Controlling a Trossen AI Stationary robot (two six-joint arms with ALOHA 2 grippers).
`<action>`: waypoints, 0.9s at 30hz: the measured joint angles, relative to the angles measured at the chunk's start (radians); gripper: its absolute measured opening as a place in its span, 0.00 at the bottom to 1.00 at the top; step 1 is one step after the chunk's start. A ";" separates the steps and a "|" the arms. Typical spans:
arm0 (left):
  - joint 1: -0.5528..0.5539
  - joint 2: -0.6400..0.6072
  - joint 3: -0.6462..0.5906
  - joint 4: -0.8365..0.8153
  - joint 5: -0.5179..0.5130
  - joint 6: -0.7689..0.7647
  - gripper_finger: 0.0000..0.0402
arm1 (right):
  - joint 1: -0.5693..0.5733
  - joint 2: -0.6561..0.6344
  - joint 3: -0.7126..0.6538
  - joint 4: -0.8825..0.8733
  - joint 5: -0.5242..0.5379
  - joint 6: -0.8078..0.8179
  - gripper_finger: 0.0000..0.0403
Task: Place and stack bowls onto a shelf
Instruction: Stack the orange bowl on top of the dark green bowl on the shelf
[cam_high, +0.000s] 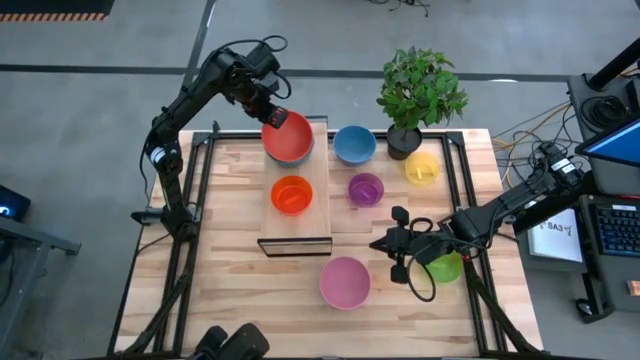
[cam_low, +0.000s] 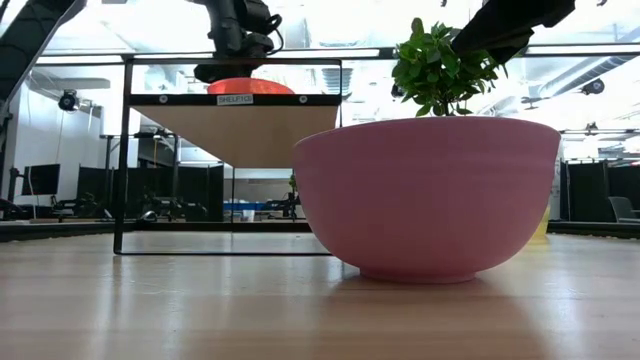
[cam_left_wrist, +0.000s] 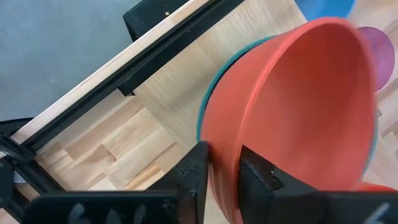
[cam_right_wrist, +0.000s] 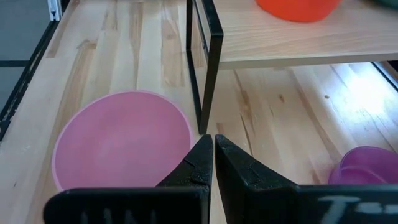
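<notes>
On the far end of the shelf (cam_high: 296, 226), my left gripper (cam_left_wrist: 227, 171) is opening on the red bowl (cam_high: 290, 140). The red bowl sits tilted in the teal bowl (cam_left_wrist: 208, 93), of which only a strip of rim shows. An orange bowl (cam_high: 292, 194) stands on its base mid-shelf. On the table stand the blue (cam_high: 354, 144), purple (cam_high: 366, 188), yellow (cam_high: 422, 167), green (cam_high: 445, 267) and pink (cam_high: 345, 282) bowls. My right gripper (cam_high: 377, 243) is shut and hovers between the pink and purple bowls, touching nothing. My left gripper straddles the red bowl's rim (cam_left_wrist: 225, 149) at its far-left side, one finger (cam_left_wrist: 261, 177) inside the bowl and one (cam_left_wrist: 196, 171) outside. It comes slanting down from the table's far-left side. The bowl is tilted, with its underside down in the teal bowl.
A potted plant (cam_high: 418, 92) stands at the far edge between the blue and yellow bowls. The shelf's dark frame post (cam_right_wrist: 208, 68) stands just ahead of my right gripper. The pink bowl (cam_low: 430, 195) fills part of the low view. Bare shelf plank lies near the orange bowl.
</notes>
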 joint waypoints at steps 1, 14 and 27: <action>0.000 0.000 0.000 0.000 0.000 0.004 0.14 | 0.000 0.000 0.000 0.000 0.000 0.000 0.02; 0.000 -0.002 0.100 0.000 0.000 0.117 0.29 | 0.000 0.000 0.000 0.000 0.026 0.000 0.02; -0.004 -0.170 0.076 0.155 0.143 0.375 0.03 | 0.000 0.001 -0.010 0.056 0.028 -0.010 0.02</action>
